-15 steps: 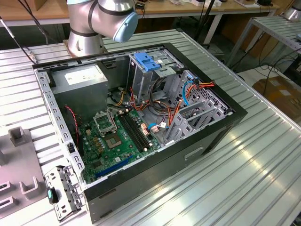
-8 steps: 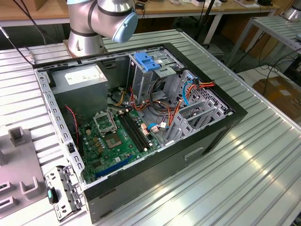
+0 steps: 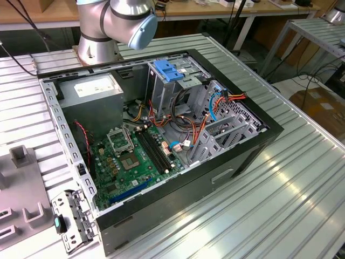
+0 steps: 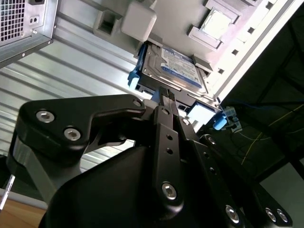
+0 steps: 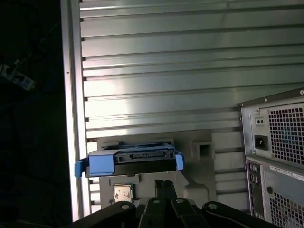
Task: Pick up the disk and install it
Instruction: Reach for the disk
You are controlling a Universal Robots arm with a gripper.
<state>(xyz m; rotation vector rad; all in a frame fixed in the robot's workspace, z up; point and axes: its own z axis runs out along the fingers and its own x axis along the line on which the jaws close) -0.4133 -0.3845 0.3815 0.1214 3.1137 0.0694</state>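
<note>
The disk [image 4: 178,66] stands on edge in a grey fixture plate [image 4: 166,19], its white and blue label facing sideways and a blue plastic carrier [image 4: 134,76] around its edges. In the first wrist view the disk [image 5: 137,156] is seen edge-on, with the carrier's blue ends at either side. My gripper [image 4: 166,92] hangs just short of the disk's near edge, its two thin black fingers pressed together with nothing between them. In the first wrist view the gripper [image 5: 164,183] sits a little short of the disk's edge, apart from it.
An open computer case [image 3: 259,145] lies on the ribbed metal table [image 3: 280,205], with a motherboard, cables, a grey power-supply box [image 3: 91,89] and a metal cage with a blue latch [image 3: 167,70]. The case's vented rear [image 5: 278,142] stands beside the fixture plate. The arm's base [image 3: 108,27] is behind the case.
</note>
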